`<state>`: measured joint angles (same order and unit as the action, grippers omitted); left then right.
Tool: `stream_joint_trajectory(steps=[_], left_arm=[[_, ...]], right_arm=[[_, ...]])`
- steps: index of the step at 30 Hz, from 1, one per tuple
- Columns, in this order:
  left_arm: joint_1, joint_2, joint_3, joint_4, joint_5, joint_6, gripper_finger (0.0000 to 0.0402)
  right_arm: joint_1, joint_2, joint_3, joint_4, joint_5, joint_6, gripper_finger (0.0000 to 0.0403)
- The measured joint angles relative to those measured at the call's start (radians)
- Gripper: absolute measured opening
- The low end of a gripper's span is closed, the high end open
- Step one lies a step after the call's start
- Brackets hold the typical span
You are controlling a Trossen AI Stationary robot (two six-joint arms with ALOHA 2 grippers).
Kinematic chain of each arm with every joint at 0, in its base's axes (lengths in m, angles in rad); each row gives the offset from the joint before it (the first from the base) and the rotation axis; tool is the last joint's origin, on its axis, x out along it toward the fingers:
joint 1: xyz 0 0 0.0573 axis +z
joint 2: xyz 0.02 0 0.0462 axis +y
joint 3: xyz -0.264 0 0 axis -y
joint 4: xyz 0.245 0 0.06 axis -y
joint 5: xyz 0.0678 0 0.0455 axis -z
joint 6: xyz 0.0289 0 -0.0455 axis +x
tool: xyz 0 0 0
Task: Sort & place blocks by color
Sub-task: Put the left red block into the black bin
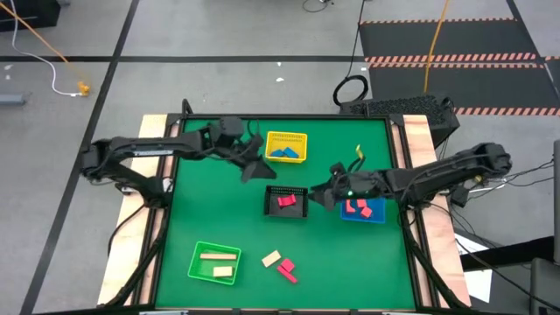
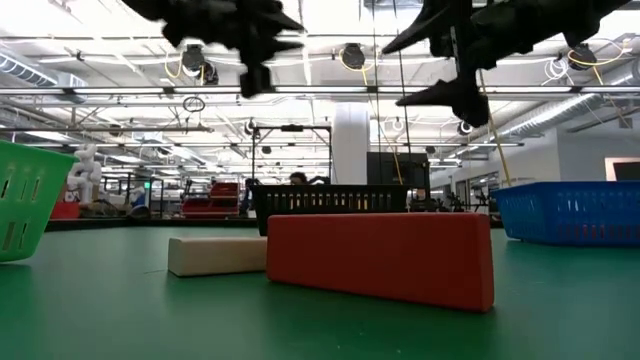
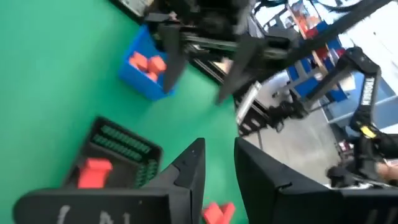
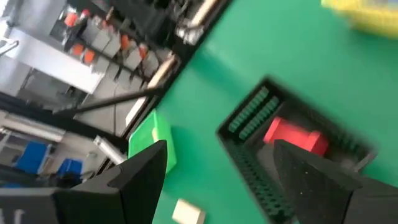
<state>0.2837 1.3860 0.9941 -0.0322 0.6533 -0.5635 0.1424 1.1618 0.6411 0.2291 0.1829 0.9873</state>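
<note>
high view: left gripper [image 1: 254, 166] hovered between yellow basket [image 1: 286, 136] and black basket [image 1: 287, 201], fingers apart, empty.
right gripper [image 1: 322, 194]: beside black basket, fingers apart, likely post-drop.
blocks: tan [image 1: 271, 258], red [image 1: 287, 270] loose on worktop [image 1: 219, 210], unsorted.

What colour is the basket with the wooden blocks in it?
Green; the basket holding two tan blocks shows best in the high view.

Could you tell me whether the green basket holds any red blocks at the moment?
No, the green basket holds only two pale tan wooden blocks, as the high view shows.
</note>
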Motion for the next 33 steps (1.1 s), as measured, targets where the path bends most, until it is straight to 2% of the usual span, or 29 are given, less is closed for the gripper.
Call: stream_joint_trajectory(steps=[3, 11, 17, 21, 28, 33], left_arm=[[-0.040, -0.089, -0.002, -0.050, -0.028, 0.000, 0.0085], [-0.176, -0.270, -0.002, -0.137, -0.295, -0.032, 0.0085], [-0.281, -0.296, -0.002, -0.135, -0.481, -0.106, 0.0085], [-0.350, -0.295, -0.002, -0.138, -0.563, -0.189, 0.0085], [-0.473, -0.295, -0.002, -0.131, -0.700, -0.271, 0.0085], [-0.565, -0.295, -0.002, -0.134, -0.767, -0.293, 0.0085]], right_arm=[[0.046, 0.056, 0.000, 0.035, -0.003, 0.046, 0.0281], [0.184, 0.158, 0.001, 0.159, -0.089, 0.152, 0.0281], [0.291, 0.172, 0.001, 0.241, -0.071, 0.190, 0.0281], [0.380, 0.202, 0.023, 0.362, 0.014, 0.188, 0.0281], [0.519, 0.319, 0.150, 0.357, 0.130, 0.095, 0.0281], [0.551, 0.404, 0.181, 0.351, 0.133, 0.075, 0.0281]])
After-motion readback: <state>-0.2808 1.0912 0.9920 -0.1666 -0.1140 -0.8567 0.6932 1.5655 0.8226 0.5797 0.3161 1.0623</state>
